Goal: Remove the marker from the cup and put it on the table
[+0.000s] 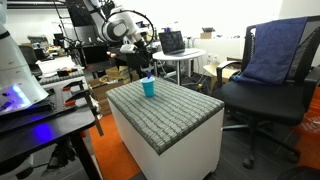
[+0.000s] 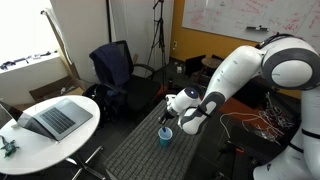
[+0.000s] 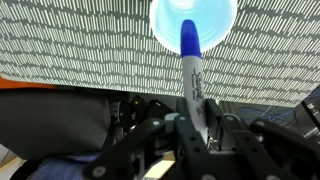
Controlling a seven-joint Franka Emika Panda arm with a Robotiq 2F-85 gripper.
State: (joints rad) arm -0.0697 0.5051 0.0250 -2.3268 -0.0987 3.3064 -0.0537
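The small teal-blue cup (image 1: pixel 149 89) stands on the grey woven top of the white-sided table (image 1: pixel 172 116), near its far edge. It also shows in an exterior view (image 2: pixel 165 137) and at the top of the wrist view (image 3: pixel 195 18). My gripper (image 3: pixel 196 118) hangs right above the cup, also seen in both exterior views (image 1: pixel 150 66) (image 2: pixel 166 116). It is shut on the marker (image 3: pixel 192 78), a white barrel with a blue cap. The capped end points down into the cup's mouth. I cannot tell whether it still touches the cup.
An office chair draped with a blue cloth (image 1: pixel 268 62) stands beside the table. A small round white table with a laptop (image 2: pixel 52 118) and a dark chair (image 2: pixel 113 68) stand past the far end. The table's edge (image 3: pixel 60 78) lies just under my gripper.
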